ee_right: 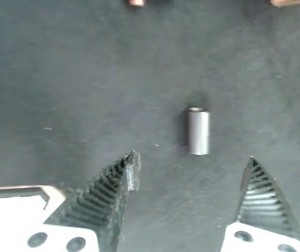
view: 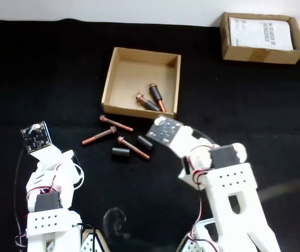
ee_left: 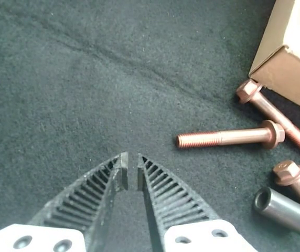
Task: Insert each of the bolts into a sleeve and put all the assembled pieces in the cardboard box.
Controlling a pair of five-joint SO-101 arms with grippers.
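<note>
1. Over a short grey metal sleeve (ee_right: pixel 198 131) on the black bench (ee_right: pixel 61 79), the right tool (ee_right: pixel 192 168) stands wide apart;
2. Beside loose copper bolts (ee_left: pixel 228 139), the left tool (ee_left: pixel 131 170) is nearly together, gripping nothing;
3. Two assembled pieces (view: pixel 149 103) lie in the brown cardboard box (view: pixel 134 111).

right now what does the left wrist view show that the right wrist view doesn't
Only the left wrist view: three bolts, a corner of the cardboard box, and the left gripper, all but shut. Only the right wrist view: the right gripper, wide open; slivers at that view's edge are too small to name. Both: the black table and one sleeve each, the right's just ahead of its gripper, the left's by a bolt head.
</note>
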